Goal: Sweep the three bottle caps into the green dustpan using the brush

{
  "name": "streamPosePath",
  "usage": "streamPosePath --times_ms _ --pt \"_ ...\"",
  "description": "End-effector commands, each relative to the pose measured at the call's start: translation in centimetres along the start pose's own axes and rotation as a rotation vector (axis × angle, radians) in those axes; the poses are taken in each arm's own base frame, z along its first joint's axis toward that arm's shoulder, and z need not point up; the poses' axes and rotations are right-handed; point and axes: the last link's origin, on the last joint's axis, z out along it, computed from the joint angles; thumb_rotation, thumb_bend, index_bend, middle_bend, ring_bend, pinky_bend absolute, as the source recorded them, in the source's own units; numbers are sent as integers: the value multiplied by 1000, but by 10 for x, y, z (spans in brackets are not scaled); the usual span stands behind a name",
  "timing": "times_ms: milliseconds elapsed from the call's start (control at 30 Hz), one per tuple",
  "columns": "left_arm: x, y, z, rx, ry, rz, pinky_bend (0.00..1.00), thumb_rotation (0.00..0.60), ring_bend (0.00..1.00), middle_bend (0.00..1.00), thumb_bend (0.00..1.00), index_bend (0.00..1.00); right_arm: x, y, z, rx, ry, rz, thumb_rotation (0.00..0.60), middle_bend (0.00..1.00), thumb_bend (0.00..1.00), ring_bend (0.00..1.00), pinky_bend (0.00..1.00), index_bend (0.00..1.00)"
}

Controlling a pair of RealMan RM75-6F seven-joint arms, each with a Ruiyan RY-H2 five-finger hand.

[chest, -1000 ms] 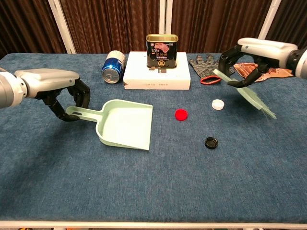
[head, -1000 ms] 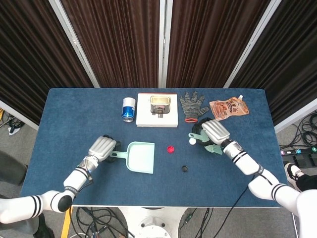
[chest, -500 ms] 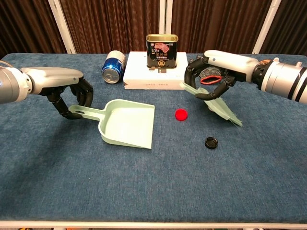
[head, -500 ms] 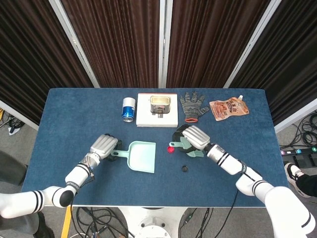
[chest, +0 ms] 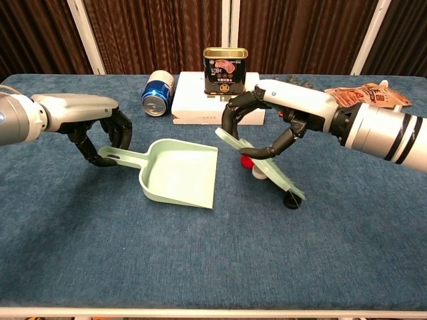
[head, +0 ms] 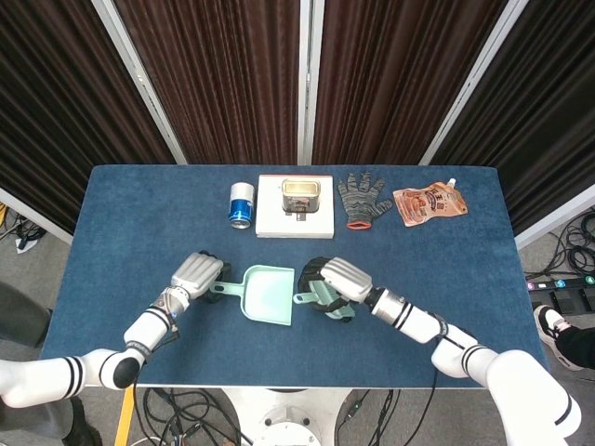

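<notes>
the right hand (chest: 280,123) has come a long way toward the left hand in the last second, carrying the brush (chest: 263,165) from the far right of the worktop (chest: 200,267) to just beside the mouth of the green dustpan (chest: 180,175). its fingers (chest: 283,140) are curled tight round the brush handle. in the chest view the brush lies on a slant, handle end up and toward the dustpan, bristle end down and away to the right, its long axis running across the worktop more than along it.

the black cap (chest: 291,202) sits right at the bristle tip, touching or nearly so. the red cap (chest: 247,161) peeps out just behind the blade, under the right fingers, and a whitish cap (chest: 257,175) shows beside it. so all three caps, lately spread well apart, now seem gathered along the brush; in my judgement the sweep is well under way, though none is in the pan yet. the head view hides the caps beneath the right hand.

the left hand (chest: 100,130) has its fingers (chest: 120,130) closed on the dustpan handle, and the pan has edged a little toward the right hand, its open mouth facing the brush.

further off, beyond both hands, stand a blue drinks can (chest: 157,93) on its side, a luncheon-meat tin (chest: 225,69) on a white box (chest: 217,105), a knitted glove (head: 363,197) and an orange pouch (head: 429,203).
</notes>
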Motion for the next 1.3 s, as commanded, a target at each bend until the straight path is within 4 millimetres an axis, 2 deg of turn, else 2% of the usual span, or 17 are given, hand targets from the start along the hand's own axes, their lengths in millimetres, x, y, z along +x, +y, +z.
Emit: streamPosePath --times_ms 33,267,400,567,700,833,1133,1300 --pt "0 0 -1 -3 0 3 261 600 351 516 341 514 6 -7 -10 32 17 10 600 649 555 301 248 760" --pt "1 4 -1 -25 0 16 261 600 351 516 341 514 26 -11 -48 -15 67 -28 600 649 586 301 248 760" --pt "1 7 -3 -43 -1 26 261 600 351 515 342 514 22 -16 -73 -75 65 -42 600 649 601 301 248 761" --pt "2 8 2 -29 9 40 261 600 351 516 339 514 12 -19 -84 -133 52 -52 600 649 610 301 249 764" --pt "5 3 6 7 29 34 261 600 351 516 339 514 15 -14 -72 -150 69 -44 600 649 612 301 249 765" --pt "6 3 8 20 33 22 261 600 351 515 339 514 17 -6 -50 -155 75 -36 600 649 615 302 249 766" --pt "4 8 13 15 20 53 262 600 351 515 339 514 -4 -2 0 -113 70 -15 600 652 628 302 249 774" --pt "8 10 15 14 21 57 262 600 351 515 339 514 -13 -5 18 -89 88 17 600 655 635 302 249 784"
